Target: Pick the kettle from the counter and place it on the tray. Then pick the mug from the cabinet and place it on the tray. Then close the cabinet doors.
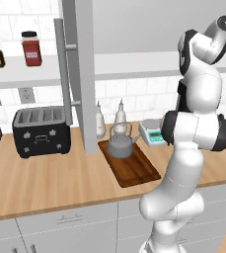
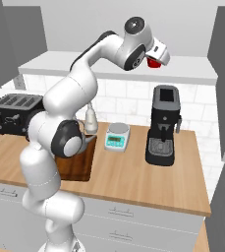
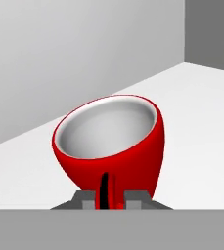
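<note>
Left base view, L to R: two jars (image 1: 30, 48) on white shelf (image 1: 20, 74), toaster (image 1: 40, 131) on bench (image 1: 45, 183), grey cabinet door (image 1: 82, 74) standing open w/ bar handle, two white bottles (image 1: 119, 116) by the wall, kettle (image 1: 120, 143) sitting on tray (image 1: 131, 168), scale (image 1: 153, 132) just behind tray's far R corner. Right base view: arm reaches up to cabinet shelf (image 2: 192, 74), red mug (image 2: 154, 62) at the hand; coffee machine (image 2: 163, 125) on bench below. Hand view: jaws (image 3: 108, 197) clenched on mug handle, mug tilted, pale inside facing cam, on white shelf
</note>
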Motion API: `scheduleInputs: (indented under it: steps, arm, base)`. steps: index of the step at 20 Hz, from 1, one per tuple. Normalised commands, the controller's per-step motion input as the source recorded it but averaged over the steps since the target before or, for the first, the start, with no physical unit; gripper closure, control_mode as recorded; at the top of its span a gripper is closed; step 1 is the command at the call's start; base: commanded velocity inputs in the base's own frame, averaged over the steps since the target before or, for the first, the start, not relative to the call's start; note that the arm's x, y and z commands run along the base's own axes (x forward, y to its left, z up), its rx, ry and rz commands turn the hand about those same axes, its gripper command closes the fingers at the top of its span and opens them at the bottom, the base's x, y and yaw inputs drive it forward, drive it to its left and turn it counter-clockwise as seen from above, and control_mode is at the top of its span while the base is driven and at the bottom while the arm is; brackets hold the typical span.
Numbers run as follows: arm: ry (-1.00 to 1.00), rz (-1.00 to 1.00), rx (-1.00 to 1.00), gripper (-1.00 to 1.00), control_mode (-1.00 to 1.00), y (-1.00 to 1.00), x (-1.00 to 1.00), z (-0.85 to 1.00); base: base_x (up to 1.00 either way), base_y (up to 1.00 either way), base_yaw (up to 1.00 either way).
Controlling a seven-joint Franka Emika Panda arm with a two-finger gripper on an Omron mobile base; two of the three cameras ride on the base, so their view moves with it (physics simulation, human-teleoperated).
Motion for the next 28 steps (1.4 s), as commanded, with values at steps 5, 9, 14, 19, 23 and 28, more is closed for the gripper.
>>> scheduleInputs:
  steps: [5, 9, 14, 19, 23, 28]
  arm:
    - [-0.06, 0.00, -0.01, 1.00, -1.00, -0.03, 0.09, -0.02]
    - [-0.09, 0.00, 0.00, 1.00, -1.00, -0.03, -0.25, 0.00]
    - [-0.08, 0.01, 0.00, 1.00, -1.00, 0.00, -0.88, 0.01]
    - [0.00, 0.08, 0.00, 1.00, -1.00, 0.04, -0.98, 0.05]
    - [0.00, 0.42, 0.00, 1.00, -1.00, 0.39, -0.97, -0.11]
    - [0.00, 0.53, -0.01, 1.00, -1.00, 0.45, -0.92, -0.18]
  base:
    - [0.00, 0.00, 0.00]
    - [0.00, 0.00, 0.00]
    - [0.00, 0.00, 0.00]
    - [0.00, 0.00, 0.00]
    - [0.00, 0.00, 0.00]
    - [0.00, 0.00, 0.00]
